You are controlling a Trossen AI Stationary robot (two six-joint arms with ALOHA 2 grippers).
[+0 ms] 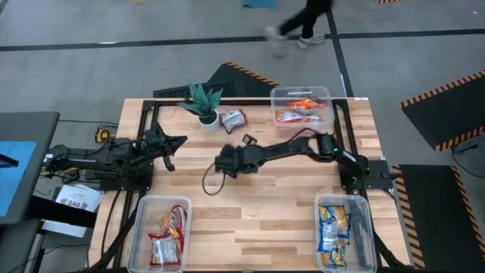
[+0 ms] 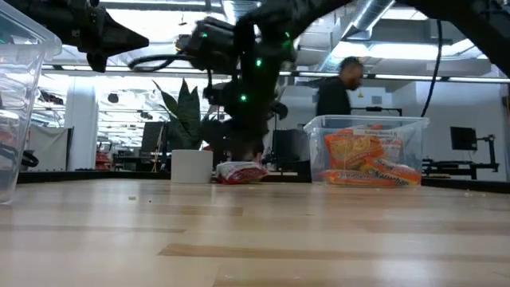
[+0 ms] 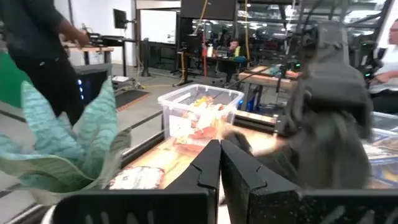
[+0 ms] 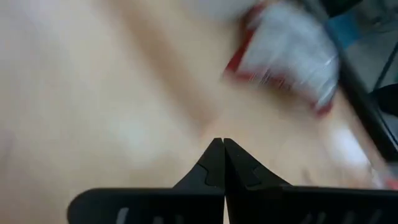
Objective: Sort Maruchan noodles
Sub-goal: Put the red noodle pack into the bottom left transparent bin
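Going left to right: the left end effector (image 1: 173,148) sits parked at the left edge of the surface (image 1: 258,205), fingers pinched together on nothing, just waiting.

Nearly everything looks sorted already. The near-left bin (image 1: 161,231) has red-white packets in it, the far bin (image 1: 301,106) has orange ones, and the near-right bin (image 1: 345,231) has the blue-yellow ones. One noodle packet (image 1: 233,119), red and white, is loose on the surface at the far side, just beside the potted plant (image 1: 203,102).

The right end effector (image 1: 221,163) is reached out over the middle, clenched and empty, near that last packet but not on it. So my read is we're in the approach for the final pick. The next move calls for the fingers to spread, drop over the packet and pinch its crinkly edge, then carry it to the near-left bin.

Hard to make out: the right wrist view is smeared, so I think that red-white blob (image 4: 289,53) is the same packet, but can't swear to it. In the low view the arm hides part of it.
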